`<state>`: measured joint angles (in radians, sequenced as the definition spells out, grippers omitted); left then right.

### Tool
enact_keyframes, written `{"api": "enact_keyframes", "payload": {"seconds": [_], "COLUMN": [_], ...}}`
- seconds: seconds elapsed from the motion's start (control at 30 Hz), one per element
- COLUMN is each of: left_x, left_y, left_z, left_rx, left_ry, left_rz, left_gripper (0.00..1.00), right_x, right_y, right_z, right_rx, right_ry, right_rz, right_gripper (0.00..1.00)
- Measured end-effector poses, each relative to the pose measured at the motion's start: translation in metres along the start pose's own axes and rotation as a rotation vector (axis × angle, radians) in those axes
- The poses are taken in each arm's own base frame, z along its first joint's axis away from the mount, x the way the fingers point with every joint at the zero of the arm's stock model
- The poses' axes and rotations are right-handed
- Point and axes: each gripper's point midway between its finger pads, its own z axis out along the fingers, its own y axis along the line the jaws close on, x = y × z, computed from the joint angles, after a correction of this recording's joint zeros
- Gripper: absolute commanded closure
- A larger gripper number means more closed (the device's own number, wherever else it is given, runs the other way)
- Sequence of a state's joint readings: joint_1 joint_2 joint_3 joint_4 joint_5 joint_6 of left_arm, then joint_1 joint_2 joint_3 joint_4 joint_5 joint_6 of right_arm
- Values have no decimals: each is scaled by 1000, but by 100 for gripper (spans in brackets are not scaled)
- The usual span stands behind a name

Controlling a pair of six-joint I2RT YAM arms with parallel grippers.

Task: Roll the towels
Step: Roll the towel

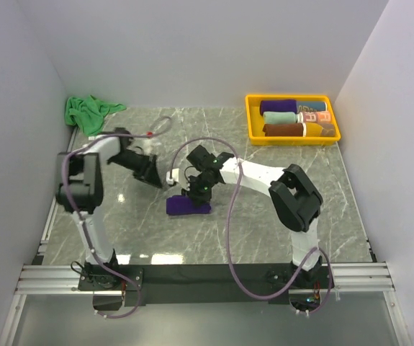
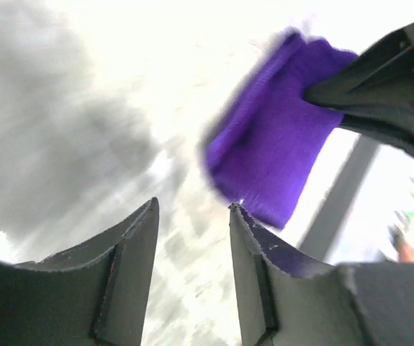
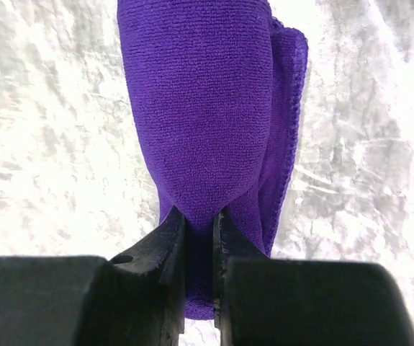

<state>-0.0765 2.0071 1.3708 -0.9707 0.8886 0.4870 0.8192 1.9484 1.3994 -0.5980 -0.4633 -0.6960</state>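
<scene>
Purple towel (image 3: 207,122), loosely rolled mid-way across the counter (image 1: 279,223), is clamped at one end by the right tool (image 3: 199,234) while the left tool (image 2: 192,209) stands apart, seemingly empty, so the unsupported roll may unfurl.

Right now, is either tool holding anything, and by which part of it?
The right tool is shut on the purple towel, pinching the end of the bundle nearest its wrist camera. The left tool is open and holds nothing.
</scene>
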Motion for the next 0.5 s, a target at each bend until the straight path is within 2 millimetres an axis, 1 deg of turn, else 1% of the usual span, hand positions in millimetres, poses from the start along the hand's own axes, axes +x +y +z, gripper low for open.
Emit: {"api": "enact_keyframes", "payload": {"seconds": [0.07, 0.13, 0.17, 0.23, 0.3, 0.33, 0.4, 0.43, 0.5], "left_x": [-7, -8, -5, 2, 10, 17, 34, 45, 61], "left_y": [10, 10, 3, -23, -46, -57, -69, -77, -84], "left_z": [-33, -59, -70, -82, -87, -86, -79, -68, -49], "left_rx": [-73, -150, -193, -254, -297, -315, -356, -354, -355], "left_ry": [-105, -177, -207, -253, -286, -292, -292, -267, -225], "left_rz": [21, 71, 121, 239, 361, 422, 542, 600, 701], "left_gripper": [50, 45, 44, 43, 42, 40, 37, 36, 34], "right_x": [-2, -2, -4, -5, -9, -10, -14, -15, -17], "right_y": [-2, -3, -4, -4, -2, 0, 7, 10, 19], "right_z": [1, 2, 3, 5, 7, 8, 11, 12, 14], "right_rx": [-47, -106, -135, -203, -274, -309, -376, -403, -460], "right_ry": [-4, -13, -20, -39, -68, -82, -111, -121, -135], "right_rz": [37, 88, 114, 171, 226, 254, 303, 323, 367], "right_gripper": [100, 100, 100, 100, 100, 100, 100, 100, 100]}}
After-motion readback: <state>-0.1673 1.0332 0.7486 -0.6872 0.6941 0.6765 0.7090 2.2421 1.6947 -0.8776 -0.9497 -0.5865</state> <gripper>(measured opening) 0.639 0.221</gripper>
